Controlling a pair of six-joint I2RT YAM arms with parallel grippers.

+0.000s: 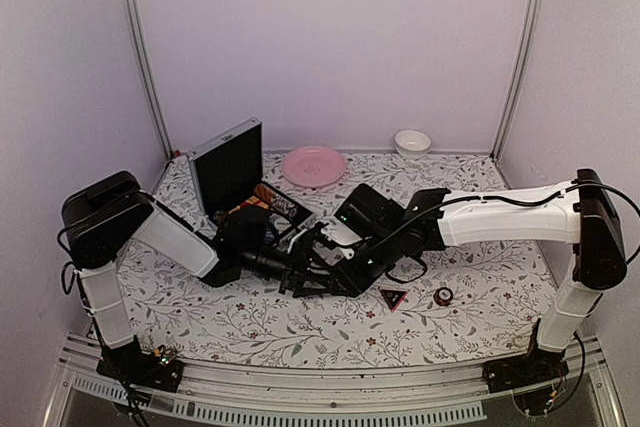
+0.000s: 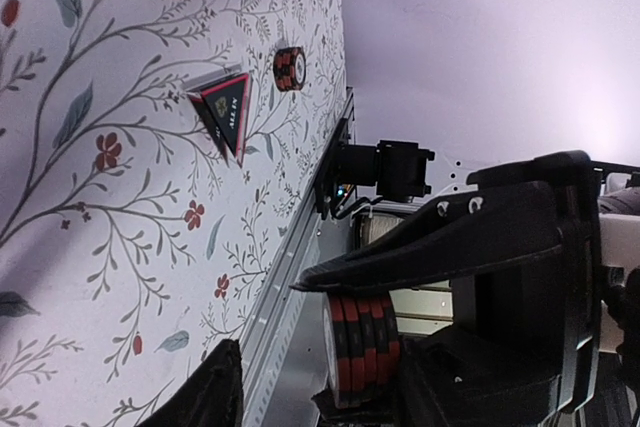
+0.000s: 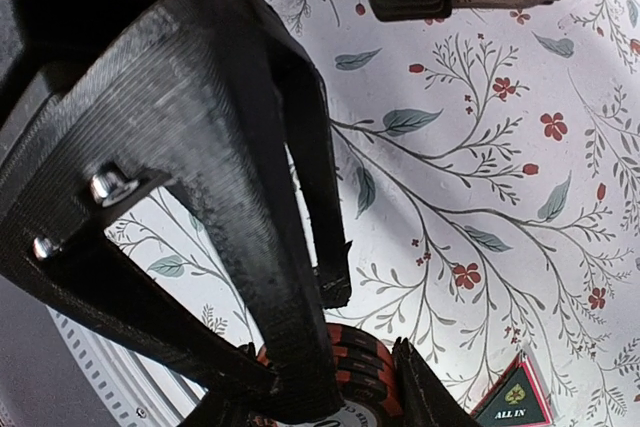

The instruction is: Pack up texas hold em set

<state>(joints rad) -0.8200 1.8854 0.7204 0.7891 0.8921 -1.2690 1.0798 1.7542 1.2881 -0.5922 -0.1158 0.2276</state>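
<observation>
Above the table's middle, a red and dark chip stack (image 2: 365,347) (image 3: 372,372) sits with my right gripper (image 1: 326,261) (image 3: 320,347) shut on its rim. My left gripper (image 1: 300,275) (image 2: 320,372) meets it there and stands open; one of its fingers (image 2: 215,387) is well clear of the stack's face. A second chip stack (image 1: 443,296) (image 2: 288,68) and the black-and-red triangle (image 1: 393,298) (image 2: 226,107) (image 3: 515,402) lie on the table to the right. The silver case (image 1: 232,162) stands open at the back left with items inside.
A pink plate (image 1: 313,165) lies to the right of the case, and a small white bowl (image 1: 412,142) sits near the back wall. Both forearms cross the table's middle. The metal front rail (image 2: 285,277) runs along the near edge.
</observation>
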